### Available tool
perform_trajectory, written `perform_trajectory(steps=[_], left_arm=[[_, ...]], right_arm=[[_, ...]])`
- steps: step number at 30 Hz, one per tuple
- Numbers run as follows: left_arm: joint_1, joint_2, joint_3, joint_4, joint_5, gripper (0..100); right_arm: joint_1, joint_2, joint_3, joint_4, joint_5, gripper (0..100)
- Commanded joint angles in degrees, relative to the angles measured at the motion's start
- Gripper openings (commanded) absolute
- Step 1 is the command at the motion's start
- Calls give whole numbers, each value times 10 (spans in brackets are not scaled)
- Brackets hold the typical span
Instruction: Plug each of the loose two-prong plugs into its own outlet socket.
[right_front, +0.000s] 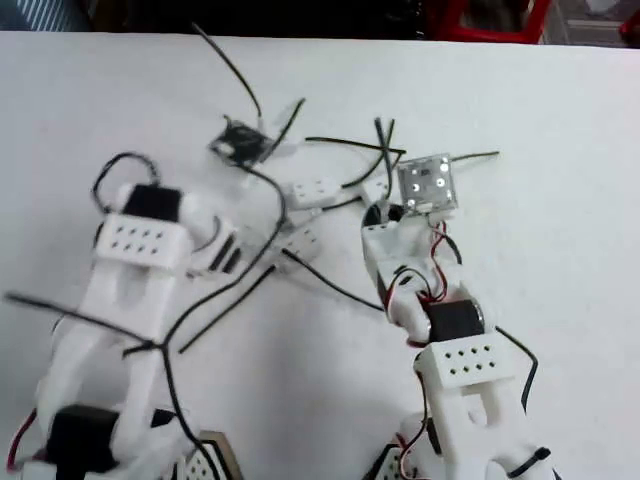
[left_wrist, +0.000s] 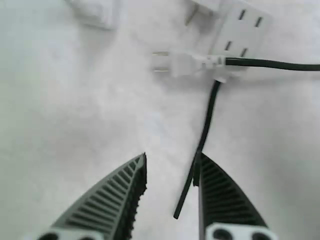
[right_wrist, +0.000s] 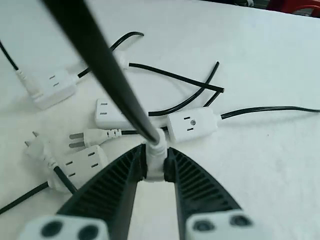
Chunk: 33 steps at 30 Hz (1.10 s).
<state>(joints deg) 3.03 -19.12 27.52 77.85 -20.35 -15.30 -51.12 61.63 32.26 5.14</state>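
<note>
My right gripper (right_wrist: 156, 151) is clamped on the white body of a plug (right_wrist: 155, 164). Its black cord (right_wrist: 107, 75) leaves past the fingertips and runs back up beside the wrist. The prongs are hidden, so I cannot say which way they face. Just beyond my fingertips, slightly to one side, the nearest outlet block (right_wrist: 192, 125) lies flat on the white table (right_wrist: 270, 165). Its slots show toward me, its long axis is crosswise to my reach, and its own cord trails off the far end. I judge the next move turns on that pairing: a short carry forward, with the plug tipped until its prongs meet those slots.

My left gripper (left_wrist: 171, 159) is wide open and holds nothing. A loose cord end (left_wrist: 192, 185) lies between the fingers, close against one of them. Farther ahead rests the loose two-prong plug (left_wrist: 175, 62), with its long axis parallel to the line between my fingertips. Its prongs point away from the second outlet block (left_wrist: 240, 32), which its cord end touches. I would likely have to turn the wrist to pinch it across its body.

In the high view, the left gripper (right_front: 225, 250) sits left of centre in the frame and the right gripper (right_front: 380, 213) right of centre, with blocks between them. The left arm looks nearer that loose plug.
</note>
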Motion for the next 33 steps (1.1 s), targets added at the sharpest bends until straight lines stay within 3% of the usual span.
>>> perform_trajectory(steps=[1,8,14,17,27,33], left_arm=[[-94,-99,112,-90,4,186],[-167,-155,264,-217,4,187],[-189,-164,351,-307,4,187],[-189,-161,350,-311,4,187],[-189,-160,353,-312,0,188],[-189,-160,353,-312,0,188]], right_arm=[[-30,42,-80,48,18,17],[-120,194,-164,67,82,17],[-134,268,-179,7,96,17],[-135,304,-178,-12,127,17],[-142,407,-178,-130,130,17],[-133,426,-178,-149,130,17]])
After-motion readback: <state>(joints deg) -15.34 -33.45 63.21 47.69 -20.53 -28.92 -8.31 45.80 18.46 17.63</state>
